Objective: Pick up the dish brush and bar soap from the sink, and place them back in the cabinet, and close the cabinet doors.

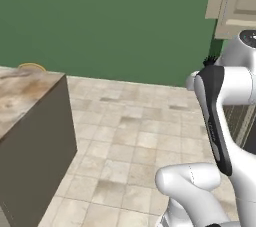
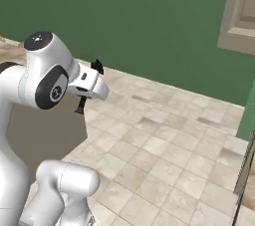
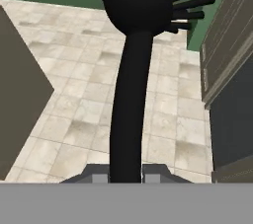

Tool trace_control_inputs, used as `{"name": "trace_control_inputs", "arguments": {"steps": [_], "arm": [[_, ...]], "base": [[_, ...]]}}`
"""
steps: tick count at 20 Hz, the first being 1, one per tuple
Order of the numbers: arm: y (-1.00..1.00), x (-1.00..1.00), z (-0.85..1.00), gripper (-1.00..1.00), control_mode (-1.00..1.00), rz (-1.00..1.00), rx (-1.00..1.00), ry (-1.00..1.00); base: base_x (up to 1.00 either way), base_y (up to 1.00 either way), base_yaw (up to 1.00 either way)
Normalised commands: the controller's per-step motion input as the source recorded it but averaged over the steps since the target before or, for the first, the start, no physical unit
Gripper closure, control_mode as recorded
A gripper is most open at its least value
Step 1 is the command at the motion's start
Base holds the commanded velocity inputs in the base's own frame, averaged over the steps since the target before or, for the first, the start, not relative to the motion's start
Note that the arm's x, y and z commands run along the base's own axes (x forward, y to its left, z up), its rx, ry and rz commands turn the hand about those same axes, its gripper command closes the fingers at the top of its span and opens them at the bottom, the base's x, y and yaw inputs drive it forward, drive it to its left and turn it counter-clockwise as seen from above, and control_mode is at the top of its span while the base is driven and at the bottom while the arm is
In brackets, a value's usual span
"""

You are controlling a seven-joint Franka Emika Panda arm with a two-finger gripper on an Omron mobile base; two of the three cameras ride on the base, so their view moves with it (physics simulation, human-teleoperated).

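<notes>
The gripper [image 3: 126, 172] is clamping tight on the dish brush [image 3: 132, 60], its two small dark tips pressing either side of the thin, slightly curved black handle at six o'clock in the hand view. The handle is running up to a rounded matte head at twelve o'clock, with stiff black bristles fanning out toward two o'clock. From the right base view the brush [image 2: 89, 85] is showing as a dark tuft above the white hand and a short stem poking out below it; from the left base view only a spiky tuft [image 1: 210, 61] is peeking past the arm's shoulder.

The floor [image 2: 164, 150] is lying open — glossy beige stone tiles, mottled, in a square grid, running to a flat green wall [image 1: 115, 21]. At nine o'clock in the left base view a boxy counter [image 1: 30, 131] with a veined marble top and plain dark sides is ending in a sharp corner. At one o'clock, beige raised-panel cabinet doors [image 1: 235, 1] are hanging above the arm. In the hand view, a dark panelled front [image 3: 227, 60] is crowding the three o'clock edge, leaving a tiled lane between it and the counter's dark side.
</notes>
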Motion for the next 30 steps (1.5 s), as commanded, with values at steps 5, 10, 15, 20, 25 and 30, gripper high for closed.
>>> {"name": "trace_control_inputs", "arguments": {"steps": [5, 10, 15, 20, 25, 30], "arm": [[0.00, 0.00, 0.00, 1.00, 1.00, 0.00, 0.00, 0.00], [0.00, 0.00, 0.00, 1.00, 1.00, 0.00, 0.00, 0.00], [0.00, 0.00, 0.00, 1.00, 1.00, 0.00, 0.00, 0.00], [0.00, 0.00, 0.00, 1.00, 1.00, 0.00, 0.00, 0.00], [0.00, 0.00, 0.00, 1.00, 1.00, 0.00, 0.00, 0.00], [0.00, 0.00, 0.00, 1.00, 1.00, 0.00, 0.00, 0.00]], "base": [[0.16, -0.01, -0.41], [0.41, 0.22, -0.20], [0.41, 0.43, -0.09], [0.45, 0.53, -0.06], [0.53, 0.41, -0.07], [0.58, 0.29, -0.08]]}}
